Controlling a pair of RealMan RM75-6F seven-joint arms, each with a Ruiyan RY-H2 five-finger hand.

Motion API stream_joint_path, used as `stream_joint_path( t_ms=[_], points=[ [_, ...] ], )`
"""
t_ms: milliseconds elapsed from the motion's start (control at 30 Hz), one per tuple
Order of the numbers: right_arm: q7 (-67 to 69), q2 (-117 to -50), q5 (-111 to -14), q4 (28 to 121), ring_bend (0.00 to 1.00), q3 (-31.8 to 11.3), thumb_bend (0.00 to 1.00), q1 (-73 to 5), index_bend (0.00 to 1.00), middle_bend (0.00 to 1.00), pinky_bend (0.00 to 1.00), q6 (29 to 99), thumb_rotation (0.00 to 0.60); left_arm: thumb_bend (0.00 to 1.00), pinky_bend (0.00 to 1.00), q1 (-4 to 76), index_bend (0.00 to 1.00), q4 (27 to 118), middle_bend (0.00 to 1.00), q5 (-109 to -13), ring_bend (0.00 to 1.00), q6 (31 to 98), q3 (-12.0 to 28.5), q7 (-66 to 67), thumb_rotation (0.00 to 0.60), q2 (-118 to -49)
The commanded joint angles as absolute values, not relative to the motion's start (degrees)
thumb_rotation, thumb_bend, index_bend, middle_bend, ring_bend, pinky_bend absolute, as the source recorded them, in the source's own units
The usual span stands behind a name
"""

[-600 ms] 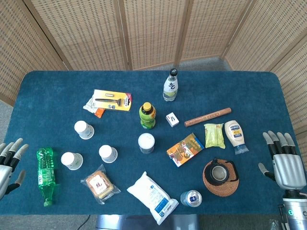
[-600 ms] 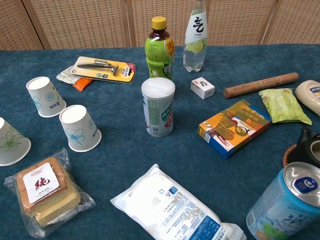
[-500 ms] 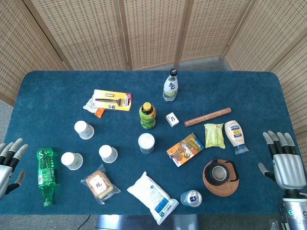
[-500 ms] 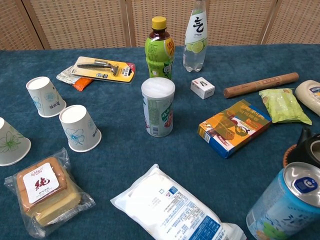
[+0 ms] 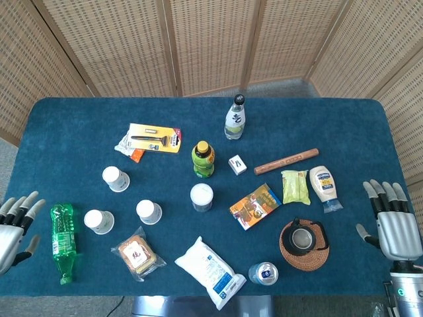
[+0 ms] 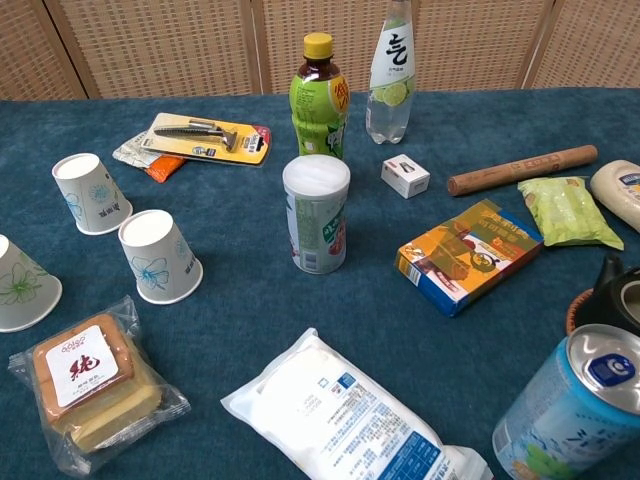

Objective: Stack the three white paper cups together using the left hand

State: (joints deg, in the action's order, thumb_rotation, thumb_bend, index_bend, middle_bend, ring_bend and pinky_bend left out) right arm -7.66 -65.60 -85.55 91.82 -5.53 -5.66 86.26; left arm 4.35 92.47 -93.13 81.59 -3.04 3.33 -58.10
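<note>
Head view, left hand (image 5: 14, 226) nudged inward vs earlier, fingers spread, three paper cups (image 5: 115, 178) unmoved

Three white paper cups (image 5: 115, 178) (image 5: 99, 221) (image 5: 149, 212) inverted, apart.

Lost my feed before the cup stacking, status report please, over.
Left hand open, off table edge. Right hand open, idle. Three paper cups apart, upside down, unstacked. Green bottle lying between left hand and cups.
</note>
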Motion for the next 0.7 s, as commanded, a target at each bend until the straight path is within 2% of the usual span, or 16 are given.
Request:
stream_joint_path(
  t_ms=[33,167,367,567,700],
  points=[
    [-7.6,-65.5,-85.7,91.9,0.0,-5.6,0.26,-5.6,0.0,0.0,0.0,86.5,0.6,0.52,0.0,7.6,0.0,94.9,0.0,-90.6,0.0,75.9,-2.3,4.5,0.6,-56.8],
    [-7.3,-65.2,-85.4,92.3,0.0,-5.9,0.26,-5.5,0.0,0.0,0.0,86.9,0.6,0.52,0.0,11.6,0.0,98.1,0.0,-87.2,0.0,68.3,-1.5,6.6,0.6,-55.5],
    [-6.8,-64.9,-85.0,92.4,0.0,-6.3,0.27,-5.4,0.0,0.0,0.0,87.1,0.6,0.52,0.0,16.1,0.0,101.5,0.0,-82.5,0.0,60.5,-0.6,12.6,0.6,-55.4],
    [-6.6,-64.8,-84.9,92.5,0.0,-6.5,0.27,-5.4,0.0,0.0,0.0,87.3,0.6,0.52,0.0,20.0,0.0,105.7,0.0,-77.1,0.0,54.5,0.0,17.4,0.6,-54.8],
    [-6.4,-64.7,-84.7,92.5,0.0,-6.6,0.27,-5.3,0.0,0.0,0.0,87.4,0.6,0.46,0.0,21.7,0.0,108.3,0.0,-73.4,0.0,52.9,0.1,22.1,0.6,-54.1]
  ],
)
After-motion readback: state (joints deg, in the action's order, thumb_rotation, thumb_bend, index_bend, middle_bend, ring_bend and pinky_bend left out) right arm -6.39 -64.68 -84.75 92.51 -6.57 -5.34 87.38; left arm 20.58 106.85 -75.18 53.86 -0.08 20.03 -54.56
